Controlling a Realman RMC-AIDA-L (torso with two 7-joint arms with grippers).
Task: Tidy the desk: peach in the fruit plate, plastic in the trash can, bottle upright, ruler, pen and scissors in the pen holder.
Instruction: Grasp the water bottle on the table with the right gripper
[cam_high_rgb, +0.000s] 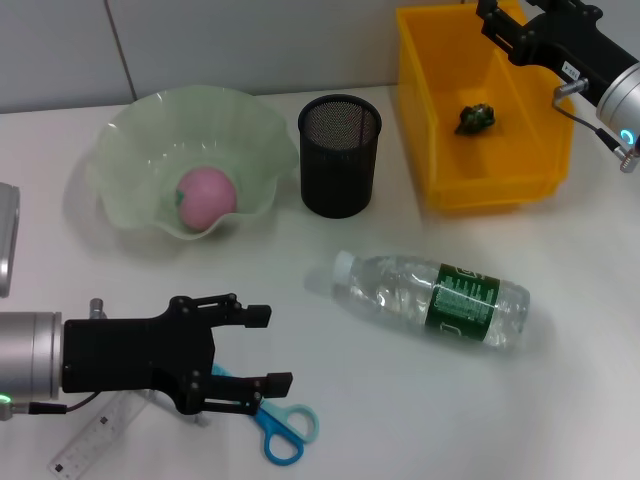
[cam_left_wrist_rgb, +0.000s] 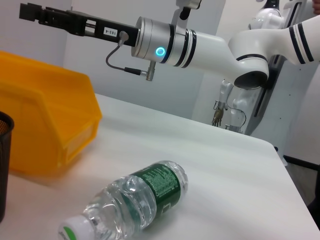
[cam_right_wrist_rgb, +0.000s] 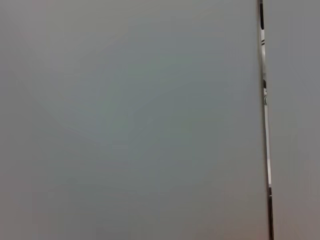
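Note:
The pink peach (cam_high_rgb: 205, 197) lies in the pale green fruit plate (cam_high_rgb: 130, 140). Crumpled dark plastic (cam_high_rgb: 474, 118) sits inside the yellow trash can (cam_high_rgb: 440, 190). On its side, cap toward the plate, lies the clear bottle (cam_high_rgb: 440, 298) (cam_left_wrist_rgb: 135, 200). Blue-handled scissors (cam_high_rgb: 288, 430) and a clear ruler (cam_high_rgb: 95, 435) lie at the front left. My left gripper (cam_high_rgb: 265, 350) is open just above the scissors' blades, holding nothing. My right gripper (cam_high_rgb: 490, 15) (cam_left_wrist_rgb: 30, 11) hovers over the can's back edge. The black mesh pen holder (cam_high_rgb: 340, 155) stands upright. The pen is out of view.
A grey object (cam_high_rgb: 5, 235) pokes in at the left edge. The trash can (cam_left_wrist_rgb: 45, 125) and pen holder (cam_left_wrist_rgb: 4, 165) stand behind the bottle. The right wrist view shows only a grey wall.

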